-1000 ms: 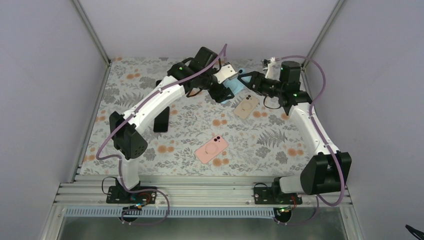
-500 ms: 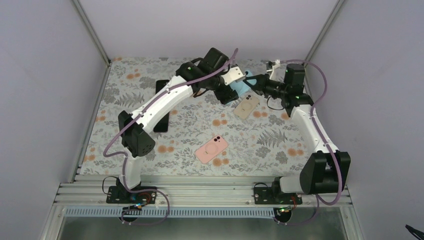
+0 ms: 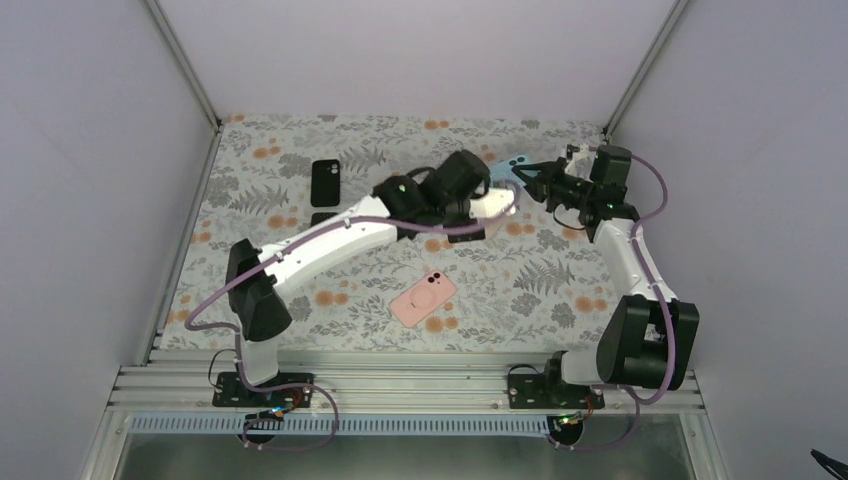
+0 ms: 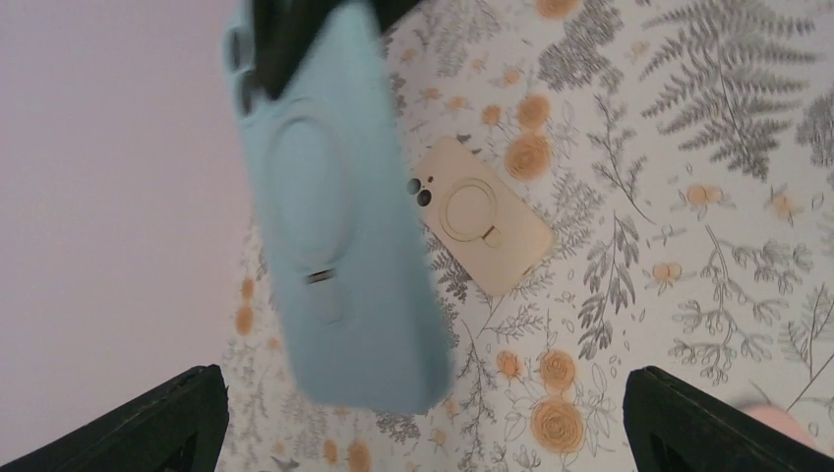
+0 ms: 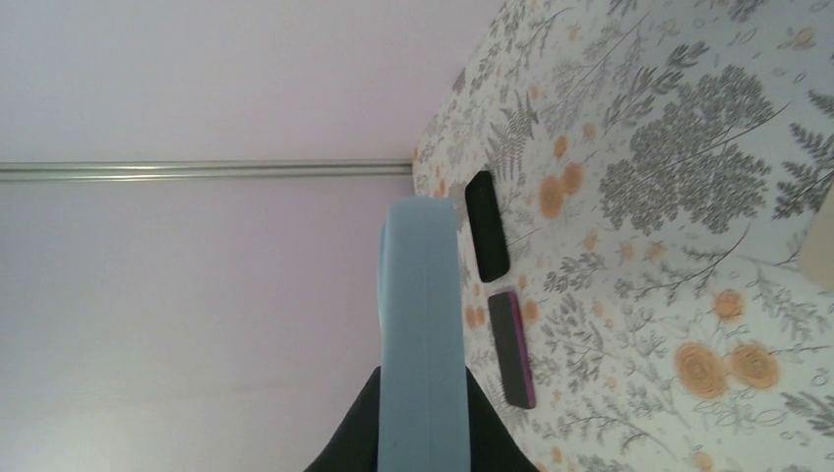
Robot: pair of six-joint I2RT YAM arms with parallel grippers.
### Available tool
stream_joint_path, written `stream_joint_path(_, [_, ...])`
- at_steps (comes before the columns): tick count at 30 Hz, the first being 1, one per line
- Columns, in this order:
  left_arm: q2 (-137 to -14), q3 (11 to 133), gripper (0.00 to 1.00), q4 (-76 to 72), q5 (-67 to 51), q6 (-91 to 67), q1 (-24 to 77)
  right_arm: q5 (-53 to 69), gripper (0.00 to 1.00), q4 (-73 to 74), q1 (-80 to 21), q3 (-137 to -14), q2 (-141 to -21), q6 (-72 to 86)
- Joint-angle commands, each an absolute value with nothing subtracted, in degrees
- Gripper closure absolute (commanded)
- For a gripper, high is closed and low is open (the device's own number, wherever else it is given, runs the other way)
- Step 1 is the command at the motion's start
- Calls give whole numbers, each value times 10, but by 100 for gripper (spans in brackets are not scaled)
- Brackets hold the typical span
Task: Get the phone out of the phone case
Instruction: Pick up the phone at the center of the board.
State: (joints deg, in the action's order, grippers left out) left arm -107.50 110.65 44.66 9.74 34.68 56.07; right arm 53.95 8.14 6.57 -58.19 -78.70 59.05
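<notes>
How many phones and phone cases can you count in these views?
5: blue case gripped in the right jaws; beige case on the table; pink case mid-table; black phone far left; magenta-edged phone beside it. Others may hide under the arms.

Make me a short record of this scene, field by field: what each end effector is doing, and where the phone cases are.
right end effector: shut on the light blue phone case, holding it up off the table
left end effector: open, empty, close to the light blue phone case
beige phone case: flat on the table, back side up
pink phone case: flat on the table, nearer the arm bases, untouched
black phone: flat, far left
phone inside blue case: cannot tell
</notes>
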Motion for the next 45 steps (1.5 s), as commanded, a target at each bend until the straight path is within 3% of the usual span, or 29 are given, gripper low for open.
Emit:
stream_joint_path(1, [-1040, 1033, 0, 344, 212, 455, 606, 597, 96, 34, 75, -571, -770, 662])
stream_joint_path(9, [-993, 866, 0, 139, 332, 613, 652, 623, 96, 13, 75, -547, -763, 709])
stream_joint_path(16, [-1002, 827, 0, 32, 384, 683, 660, 646, 96, -9, 75, -531, -766, 731])
stream_joint_path(29, [-1054, 825, 25, -41, 415, 745, 660, 652, 96, -31, 70, -506, -755, 753])
stream_joint_path(35, [-1063, 805, 47, -85, 427, 780, 660, 651, 96, -31, 70, -503, -751, 755])
stream_joint_path(42, [-1057, 788, 83, -99, 436, 789, 661, 650, 96, -30, 70, -502, -753, 754])
stream_joint_path(45, [-1056, 787, 96, -92, 437, 781, 661, 647, 89, -28, 70, -503, -752, 753])
